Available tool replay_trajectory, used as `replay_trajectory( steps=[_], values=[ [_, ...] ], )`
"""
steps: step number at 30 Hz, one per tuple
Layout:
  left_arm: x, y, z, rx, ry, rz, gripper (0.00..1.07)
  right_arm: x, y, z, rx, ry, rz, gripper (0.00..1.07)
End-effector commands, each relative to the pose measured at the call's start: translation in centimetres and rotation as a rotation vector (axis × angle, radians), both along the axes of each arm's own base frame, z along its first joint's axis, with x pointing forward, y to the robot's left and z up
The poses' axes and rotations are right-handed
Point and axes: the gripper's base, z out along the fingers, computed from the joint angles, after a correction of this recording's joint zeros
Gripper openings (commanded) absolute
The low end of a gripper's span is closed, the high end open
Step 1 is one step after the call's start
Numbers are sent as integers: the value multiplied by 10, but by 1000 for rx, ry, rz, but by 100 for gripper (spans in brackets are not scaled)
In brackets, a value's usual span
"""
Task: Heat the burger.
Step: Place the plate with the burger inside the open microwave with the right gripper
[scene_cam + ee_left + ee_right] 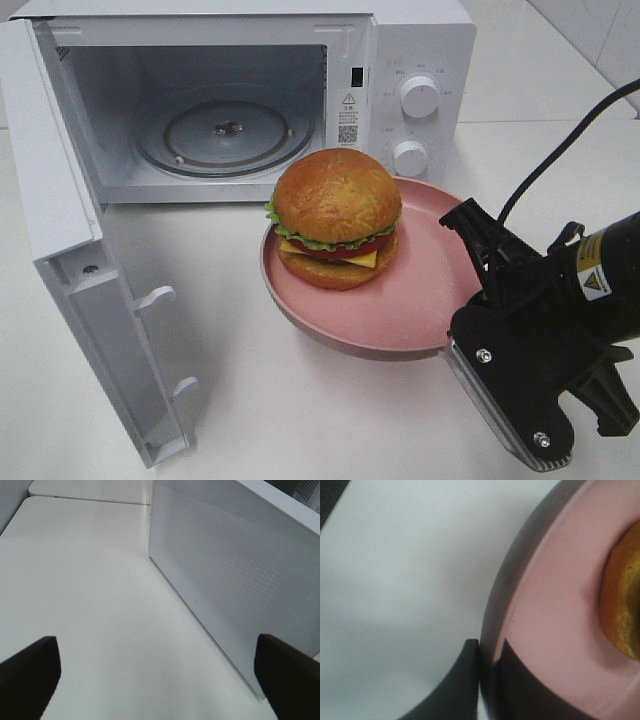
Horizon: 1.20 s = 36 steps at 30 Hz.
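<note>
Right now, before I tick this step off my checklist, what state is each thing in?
microwave door: swung wide open.
glass turntable: in place, nothing on it.
left hand: open, holding nothing.
right hand: shut on the rim of the pink plate.
pink plate: held in front of the oven, not inside.
burger: whole, sitting on the pink plate.

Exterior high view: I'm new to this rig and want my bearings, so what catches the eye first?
A glossy golden-bun burger with lettuce and cheese sits on a round pink shallow plate at the centre, just before the white microwave, whose door stands open at left. The black right hand pinches the plate's near-right rim.
</note>
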Motion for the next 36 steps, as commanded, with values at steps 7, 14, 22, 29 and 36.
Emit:
replay_trajectory(
  steps=[7,14,22,29,36],
  values=[
    [-1,0,0,-5,-20,-2,98,13,4,19,91,-59,38,0],
    [-1,0,0,-5,-20,-2,98,17,6,23,65,-86,61,0],
    [-1,0,0,-5,-20,-2,98,18,6,23,70,-90,58,0],
    [-1,0,0,-5,-20,-2,98,23,11,18,62,-73,59,0],
    [-1,0,0,-5,-20,-2,98,34,33,17,66,-59,85,0]
  ],
)
